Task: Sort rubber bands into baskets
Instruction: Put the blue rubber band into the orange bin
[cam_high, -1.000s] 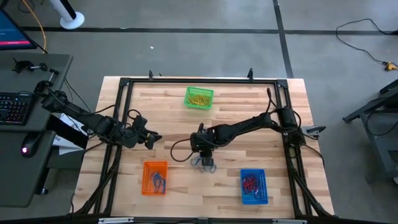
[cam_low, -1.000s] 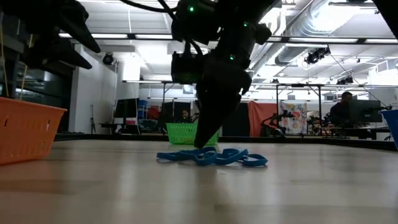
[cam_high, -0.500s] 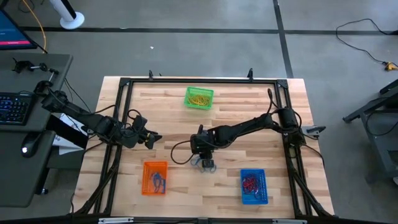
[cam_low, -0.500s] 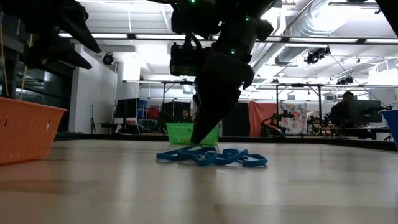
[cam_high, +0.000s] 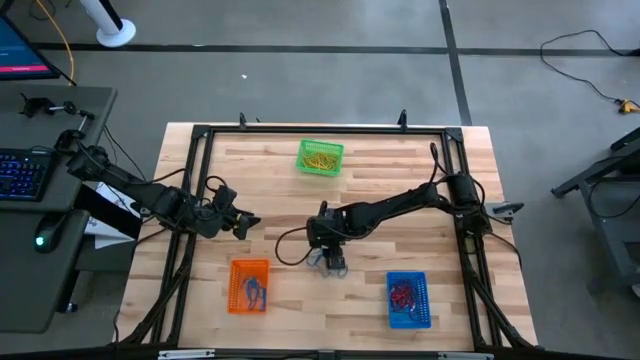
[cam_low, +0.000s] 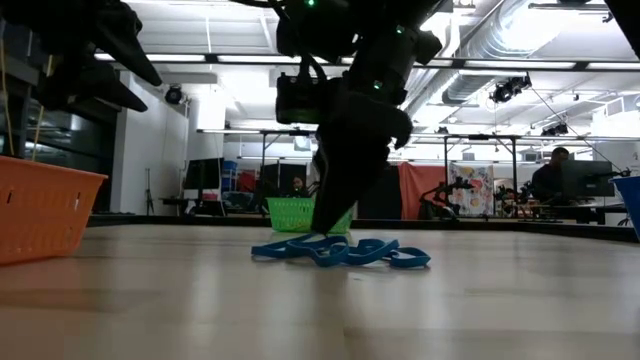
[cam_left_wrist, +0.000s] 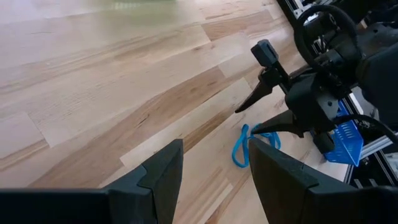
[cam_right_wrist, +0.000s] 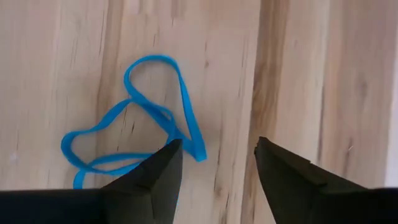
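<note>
Yellow, blue and red bands are lying in the baskets already. Blue rubber bands (cam_low: 340, 251) are lying between the orange and blue baskets; the right gripper (cam_high: 331, 264) is hovering over them, jaws apart, holding nothing. The left gripper (cam_high: 245, 221), jaws open, is waiting far off.

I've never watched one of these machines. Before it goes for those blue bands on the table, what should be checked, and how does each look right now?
1. Right gripper jaws open: ok.
2. Blue rubber bands between the jaws: not ok, they lie beside one finger.
3. Bands flat on the table: ok.
4. Orange basket, already holding blue bands, unblocked: ok.
5. Left gripper clear, hovering open: ok.
6. How many loops are tangled: cannot tell.
</note>
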